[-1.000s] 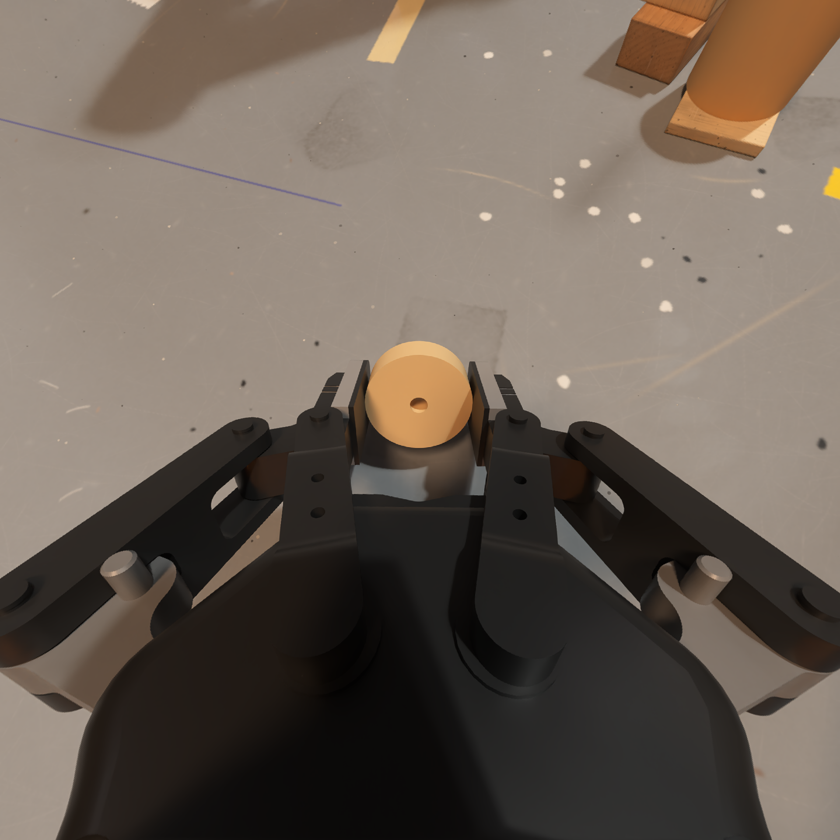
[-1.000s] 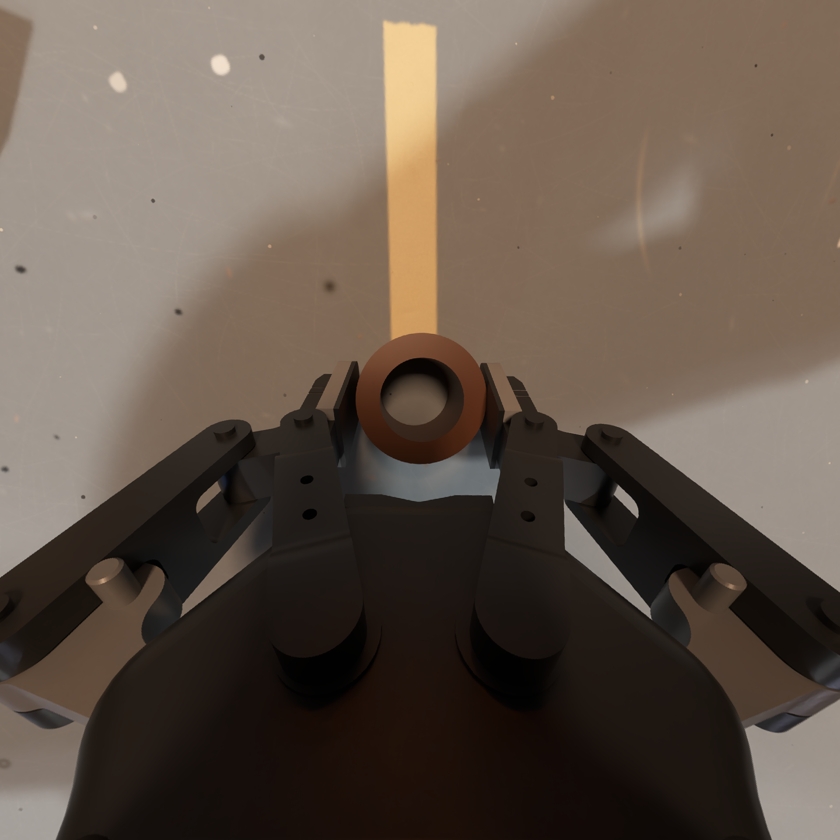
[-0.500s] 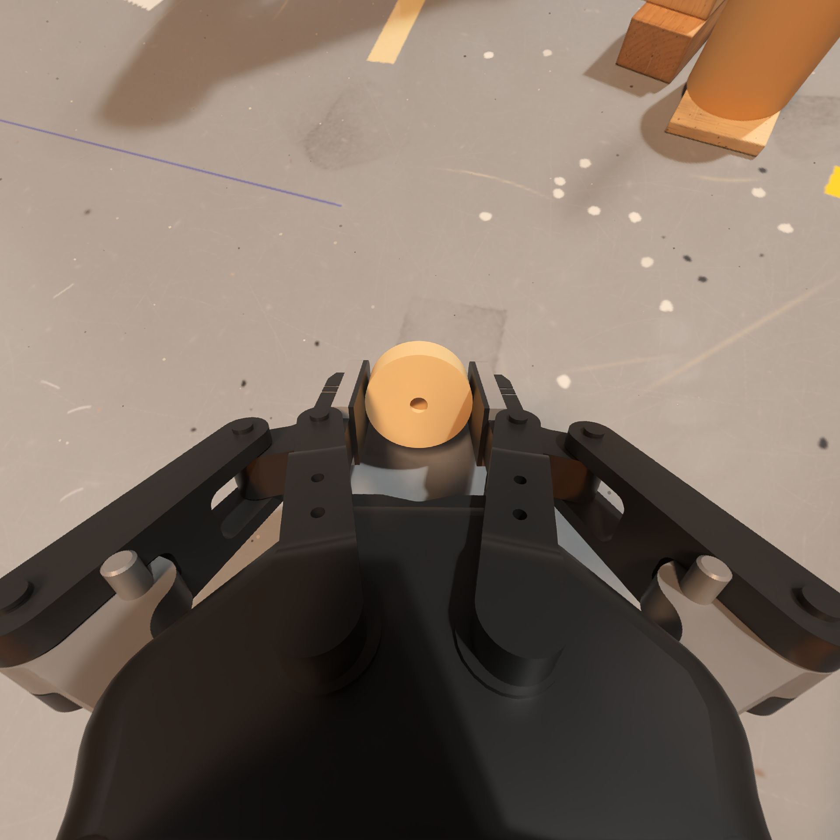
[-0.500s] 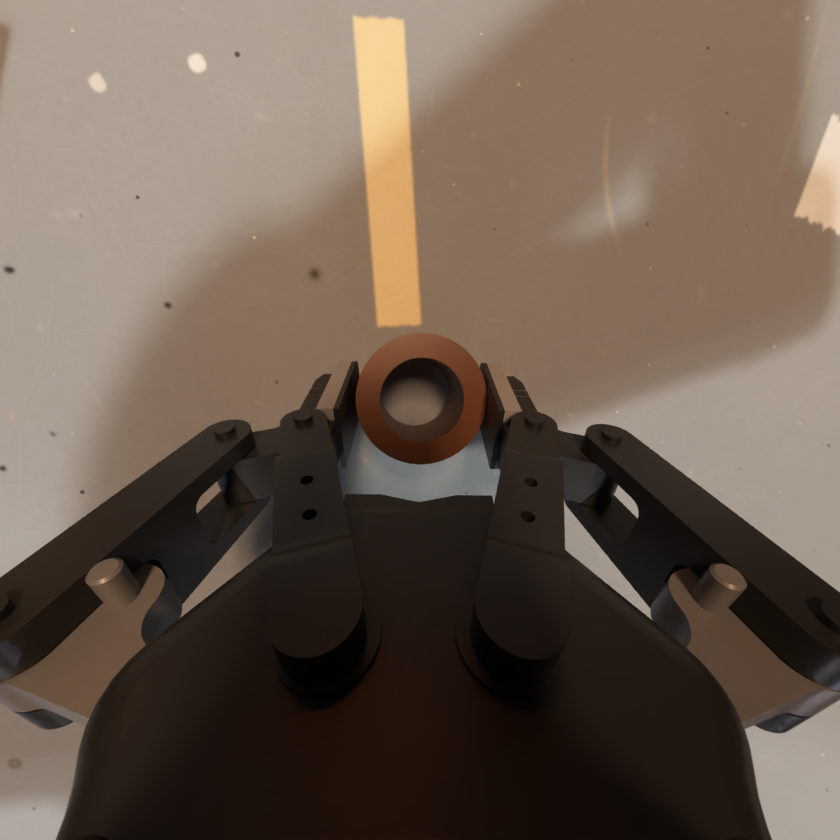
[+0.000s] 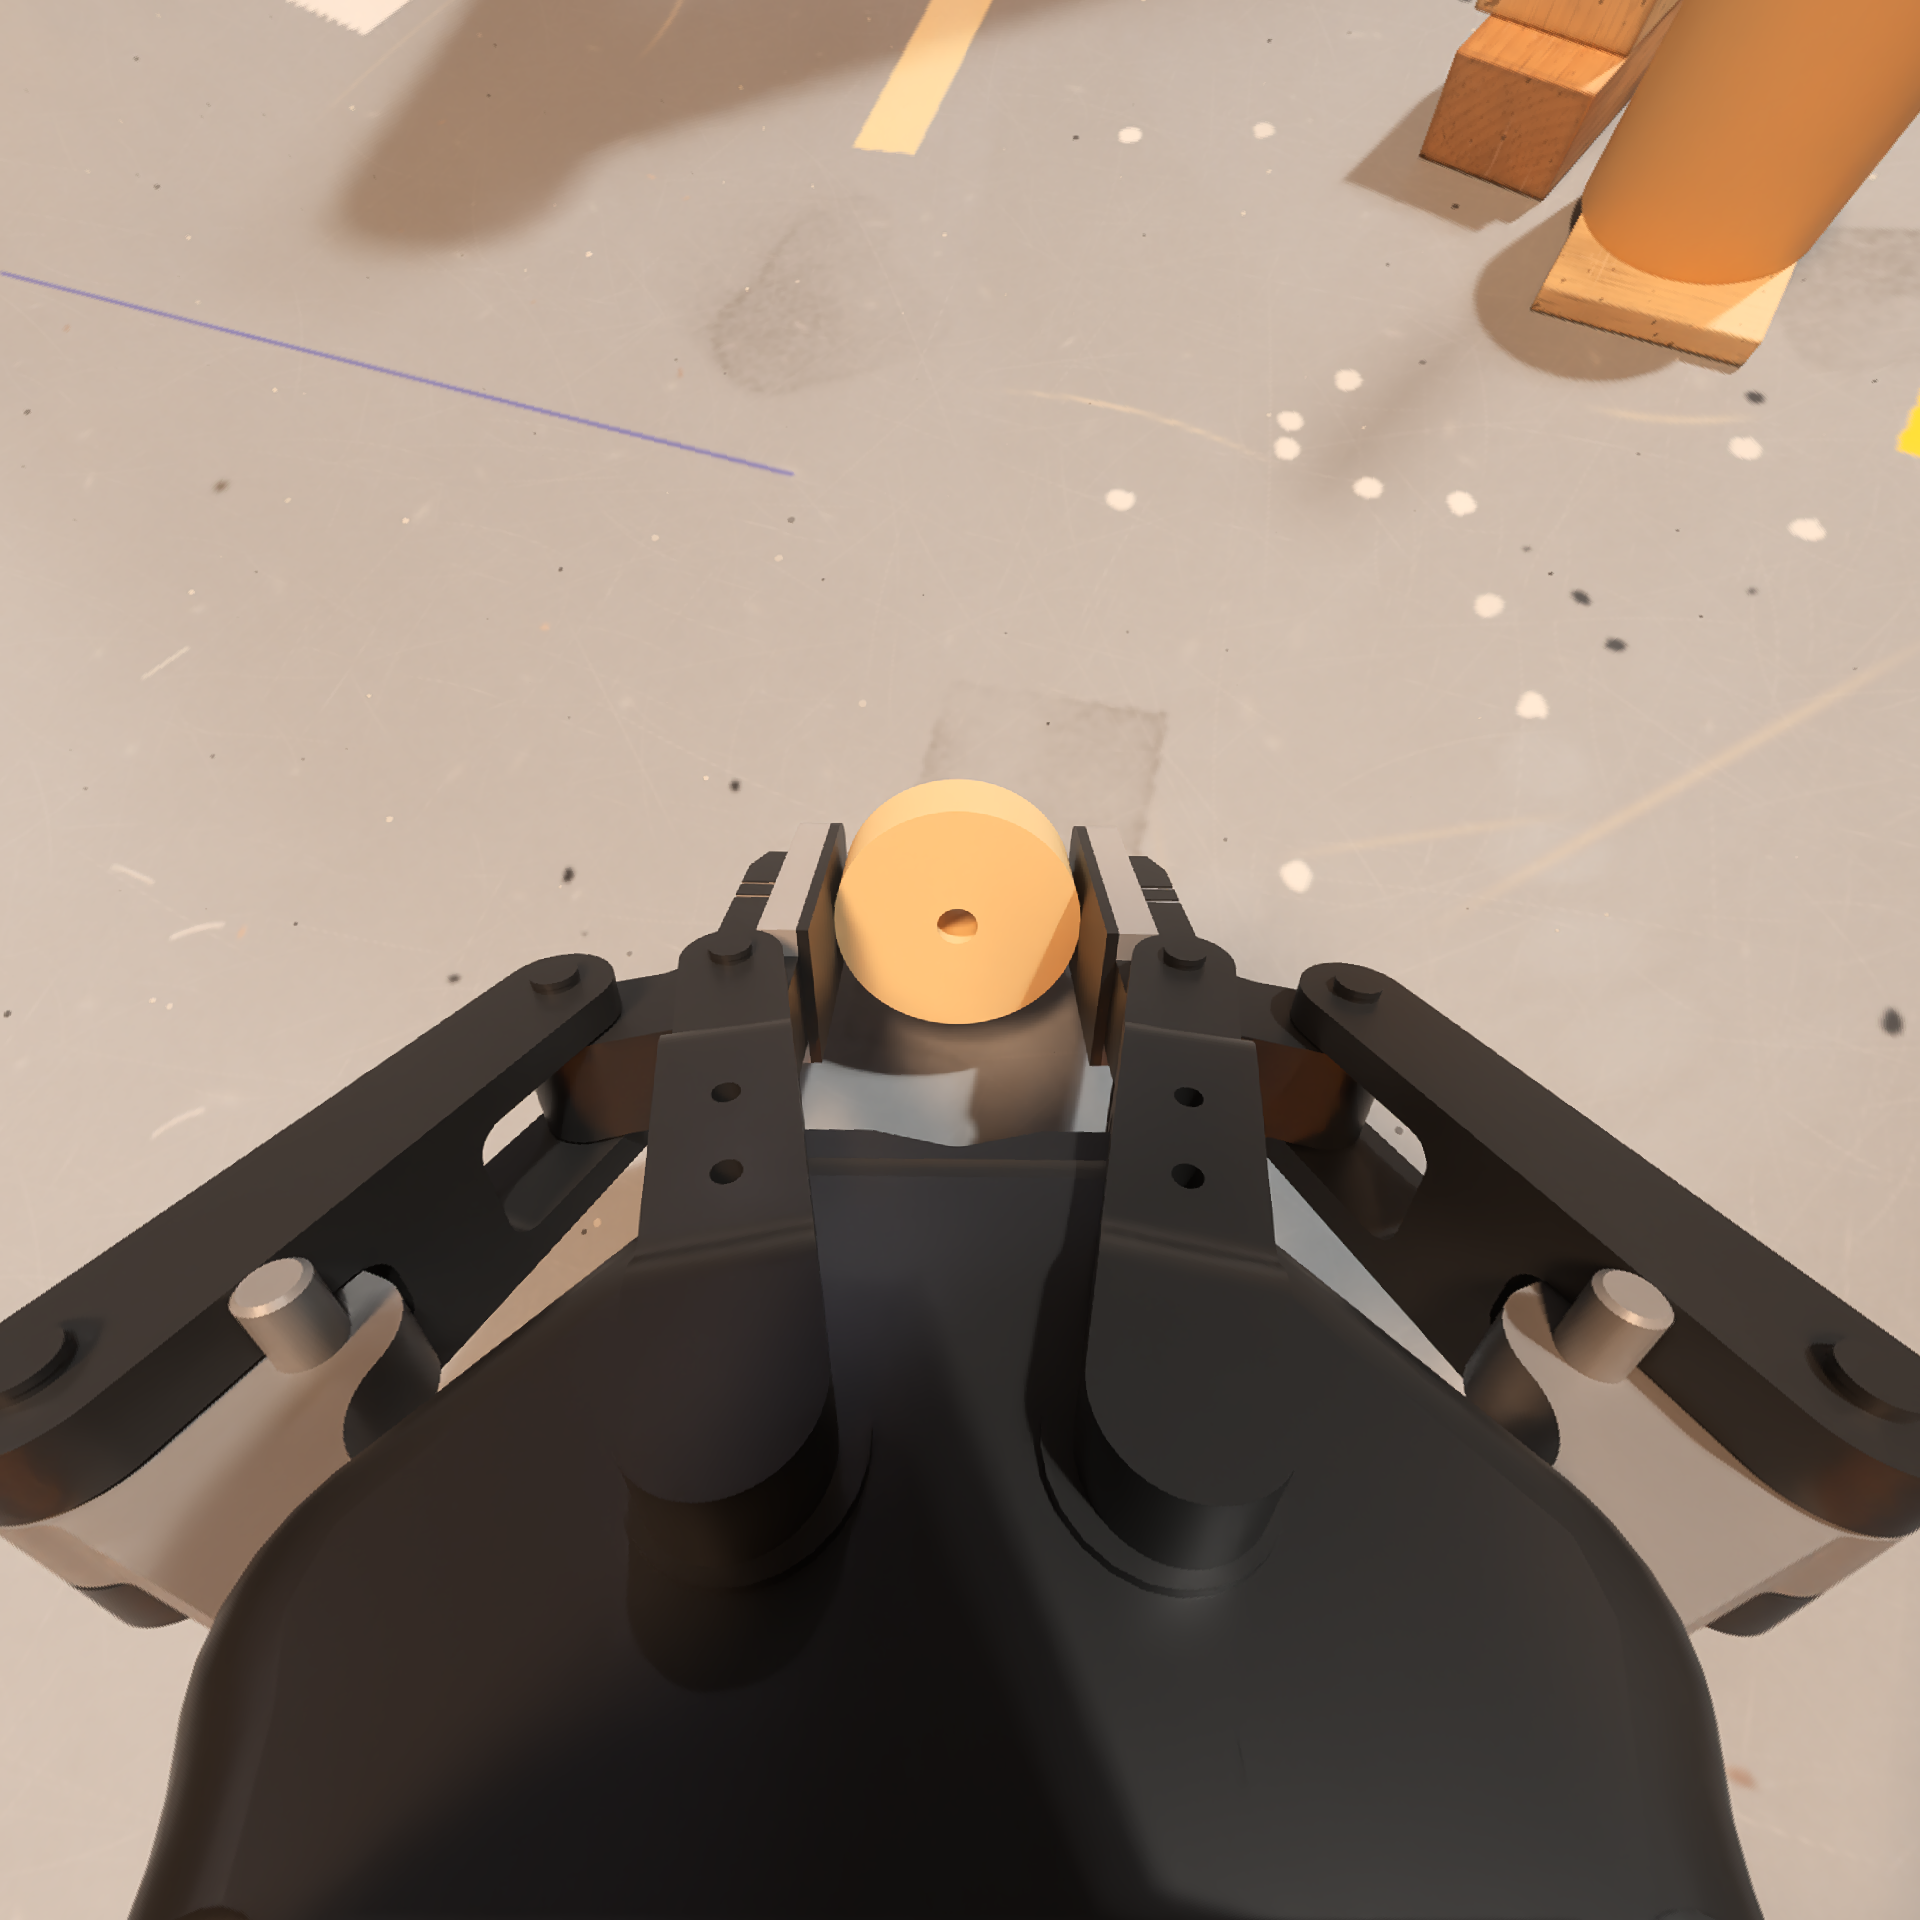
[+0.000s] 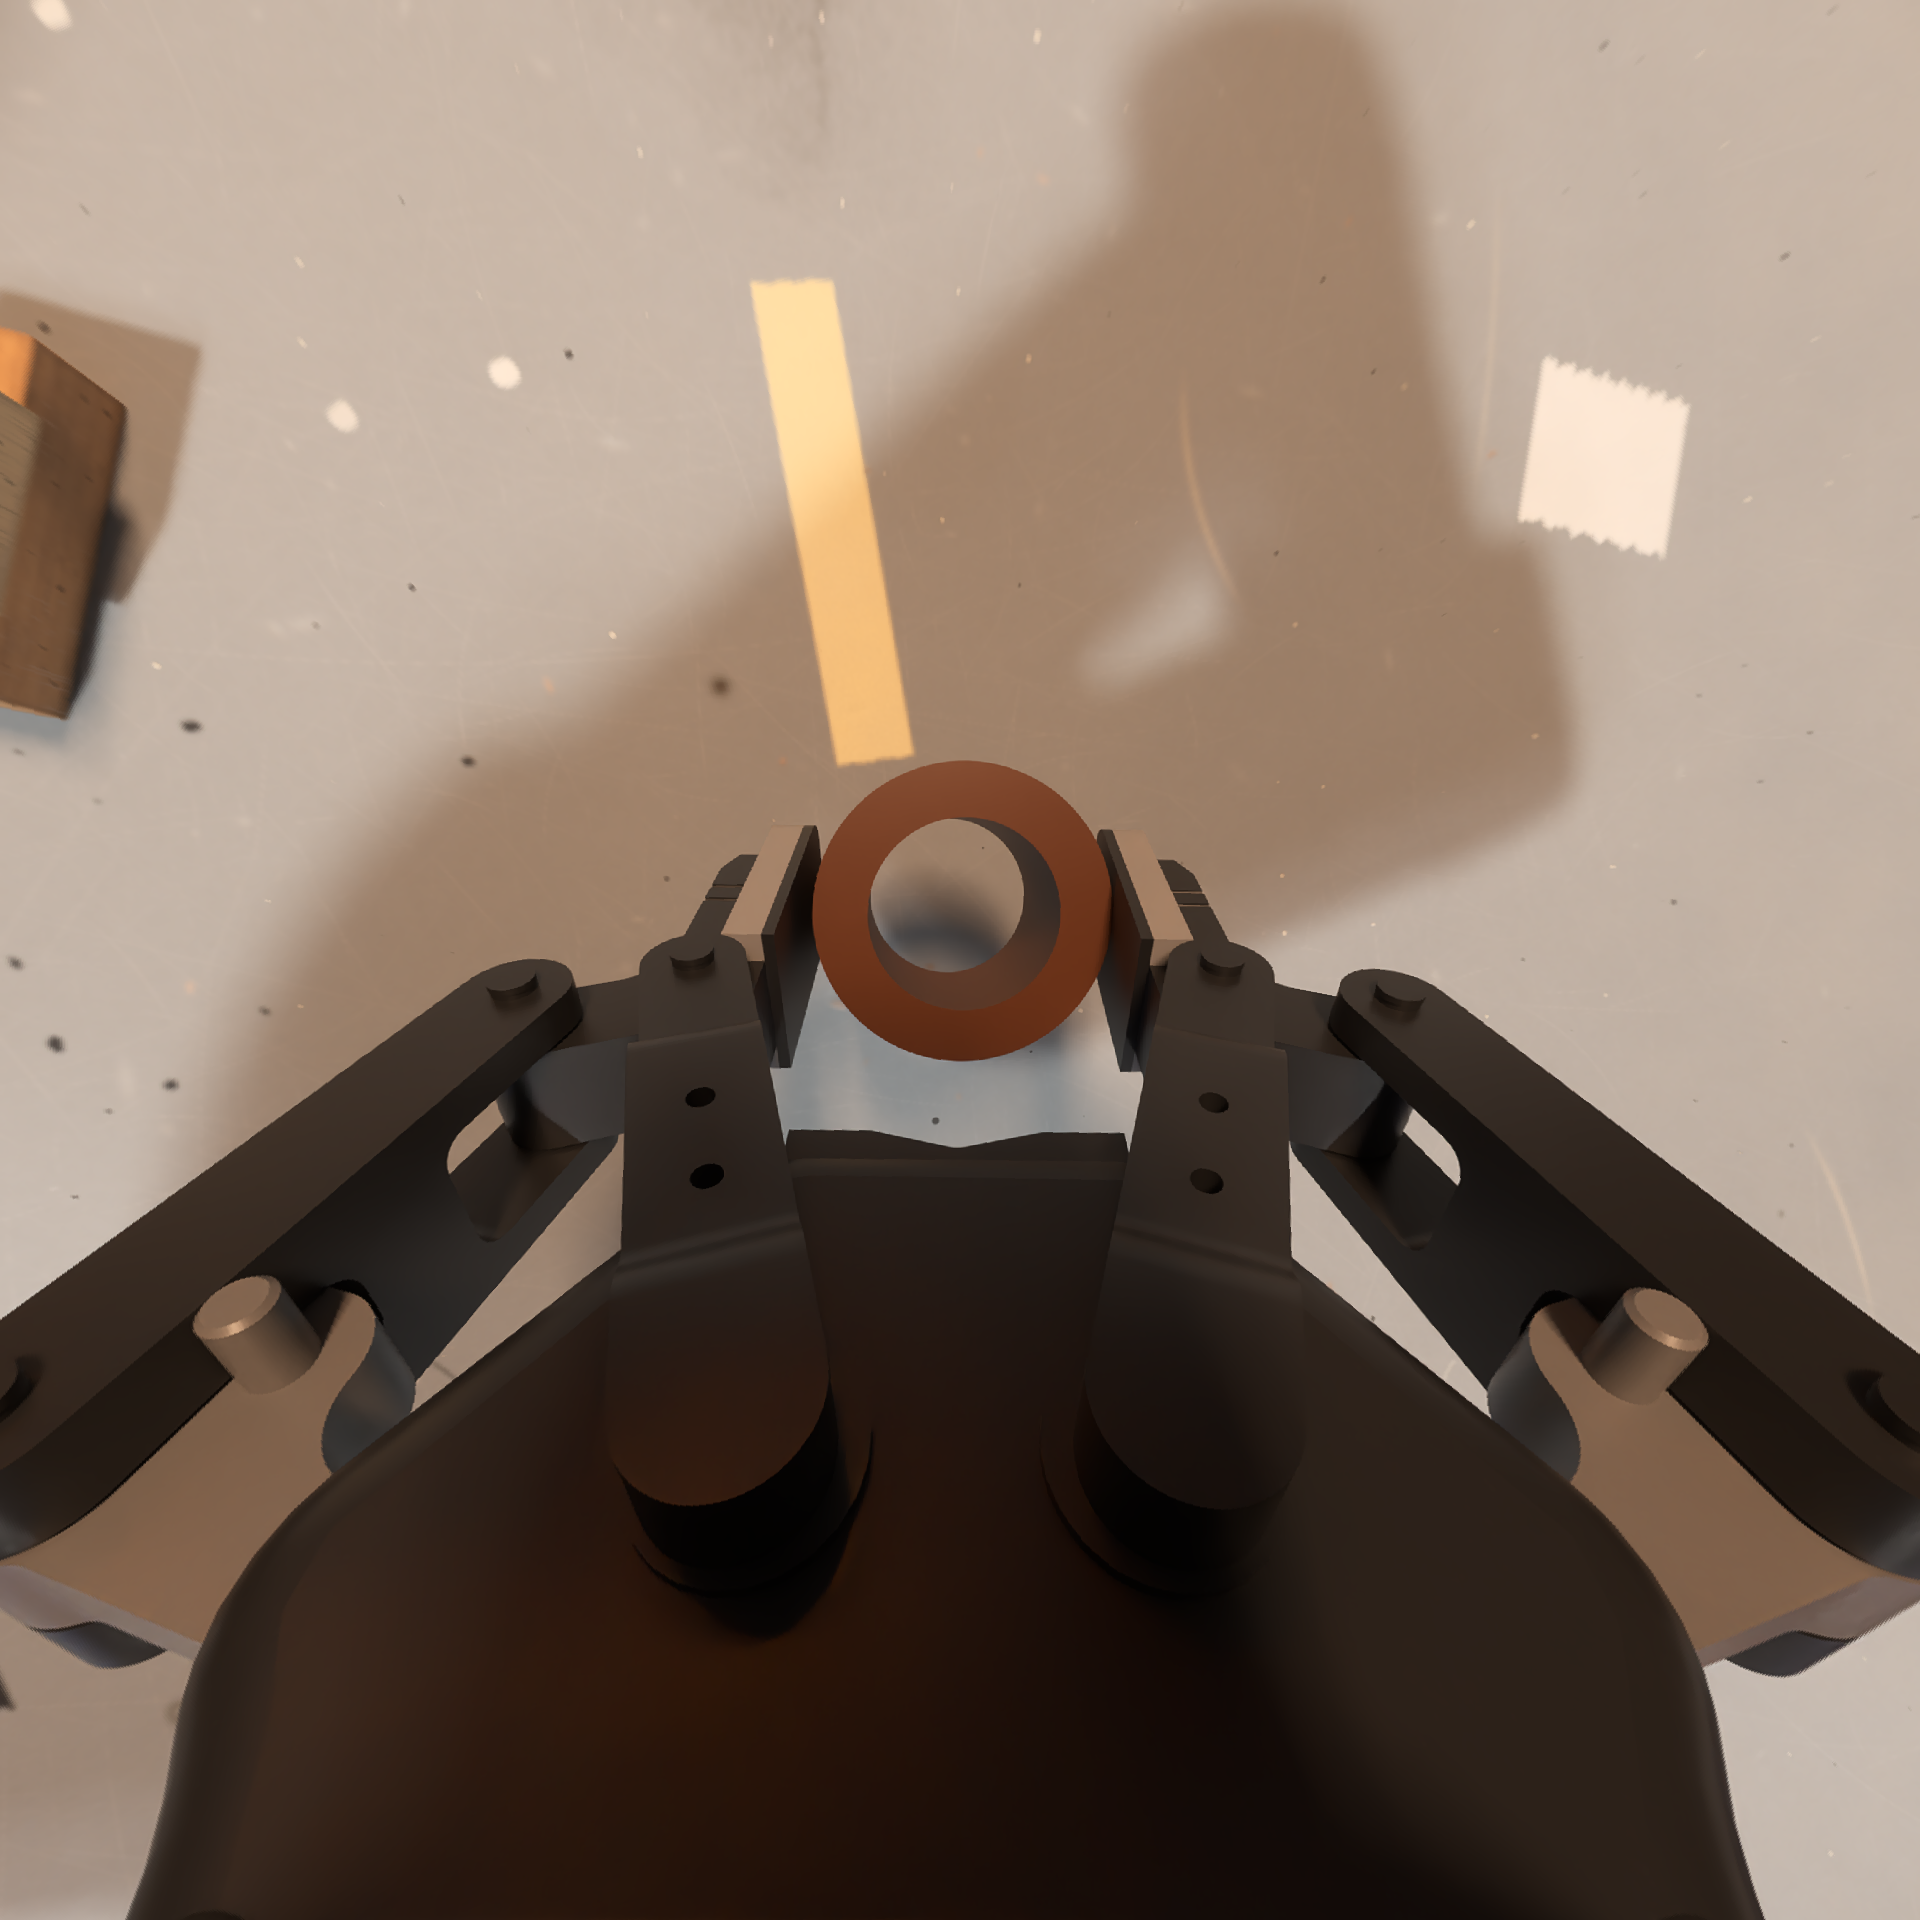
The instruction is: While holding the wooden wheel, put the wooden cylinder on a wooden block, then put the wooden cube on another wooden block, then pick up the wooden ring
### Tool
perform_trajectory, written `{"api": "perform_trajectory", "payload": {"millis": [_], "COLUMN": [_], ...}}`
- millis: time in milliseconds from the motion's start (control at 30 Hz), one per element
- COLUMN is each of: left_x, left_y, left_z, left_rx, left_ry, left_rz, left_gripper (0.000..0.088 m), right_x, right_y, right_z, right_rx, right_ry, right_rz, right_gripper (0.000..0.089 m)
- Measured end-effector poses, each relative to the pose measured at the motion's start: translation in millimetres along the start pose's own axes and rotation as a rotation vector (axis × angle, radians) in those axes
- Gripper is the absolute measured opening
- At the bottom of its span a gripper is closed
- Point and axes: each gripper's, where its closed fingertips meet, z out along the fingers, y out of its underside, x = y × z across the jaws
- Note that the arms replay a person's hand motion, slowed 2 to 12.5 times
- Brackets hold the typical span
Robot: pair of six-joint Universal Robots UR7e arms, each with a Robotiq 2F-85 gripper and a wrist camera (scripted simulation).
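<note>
My left gripper is shut on the light wooden wheel, a short disc with a small centre hole, held above the table. At the top right of the left wrist view the orange wooden cylinder stands on a flat pale wooden block. Behind it lies a darker wooden block. My right gripper is shut on the dark brown wooden ring, held above the table. At the left edge of the right wrist view stands a stack of wooden pieces, cut off by the frame.
The grey speckled table carries a yellow tape strip, a white tape patch, a thin purple line and arm shadows. The yellow strip also shows in the left wrist view.
The right gripper has risen with the ring: the table looks farther off, and the white tape patch and the wooden stack have come into view. The left gripper has not moved.
</note>
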Motion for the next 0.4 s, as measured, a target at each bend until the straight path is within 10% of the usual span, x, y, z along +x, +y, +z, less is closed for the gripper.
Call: {"api": "perform_trajectory", "payload": {"millis": [400], "left_x": [-1], "left_y": [-1], "left_z": [0], "left_rx": [0.005], "left_ry": [-0.002], "left_rz": [-0.008], "left_gripper": [0.038], "right_x": [-22], "right_y": [-32.9], "right_z": [-45], "right_rx": [0.142], "right_ry": [0.031], "right_rz": [0.03], "right_gripper": [0.0463]}}
